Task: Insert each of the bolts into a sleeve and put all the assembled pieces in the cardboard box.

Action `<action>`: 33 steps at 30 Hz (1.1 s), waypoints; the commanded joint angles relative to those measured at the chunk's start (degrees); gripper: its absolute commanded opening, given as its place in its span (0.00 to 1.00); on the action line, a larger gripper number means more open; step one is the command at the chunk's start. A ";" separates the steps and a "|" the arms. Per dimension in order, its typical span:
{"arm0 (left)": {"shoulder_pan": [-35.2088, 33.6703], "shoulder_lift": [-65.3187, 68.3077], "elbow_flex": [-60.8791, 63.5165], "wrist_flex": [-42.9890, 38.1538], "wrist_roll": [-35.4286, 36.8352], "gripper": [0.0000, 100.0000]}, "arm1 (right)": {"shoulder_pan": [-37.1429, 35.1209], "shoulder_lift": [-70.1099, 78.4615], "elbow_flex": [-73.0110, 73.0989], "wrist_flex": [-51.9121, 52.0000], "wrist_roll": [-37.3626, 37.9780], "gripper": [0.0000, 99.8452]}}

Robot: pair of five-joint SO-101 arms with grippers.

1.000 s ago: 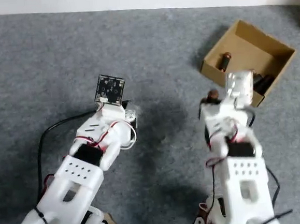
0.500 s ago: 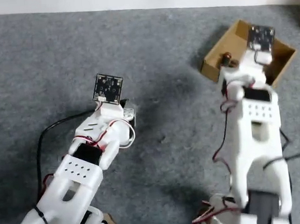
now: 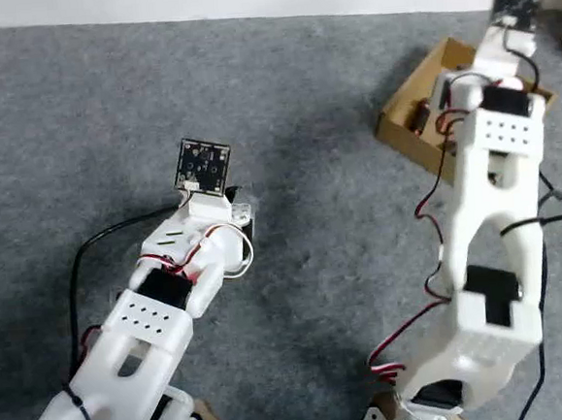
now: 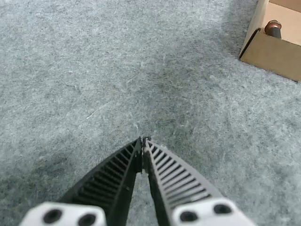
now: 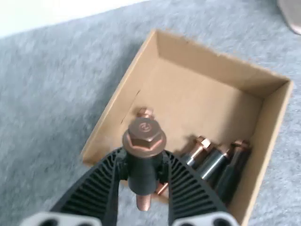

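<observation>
1. Probably stiff, dense metal, smooth and a bit slippery. Best taken across the dark sleeve (image 5: pixel 142 174) just under the head, which is where the right gripper (image 5: pixel 142 157) clamps it.
2. Bolt (image 5: pixel 144 135): copper hex head on top, copper tip poking out under the sleeve. It is held upright above the box (image 5: pixel 207 70), by one wall.
3. More assembled pieces (image 5: pixel 214 157) lie side by side in a box corner.
4. Left gripper (image 4: pixel 142 141) is clenched on nothing, low over grey carpet (image 4: pixel 94 70), well apart from the box.

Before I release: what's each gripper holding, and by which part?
Right gripper clamps an assembled bolt by its dark sleeve. Left gripper is shut, empty.
</observation>
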 commanded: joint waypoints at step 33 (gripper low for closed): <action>1.27 0.31 -2.15 -1.32 0.62 0.02 | 4.18 34.51 -30.37 1.01 -4.40 0.00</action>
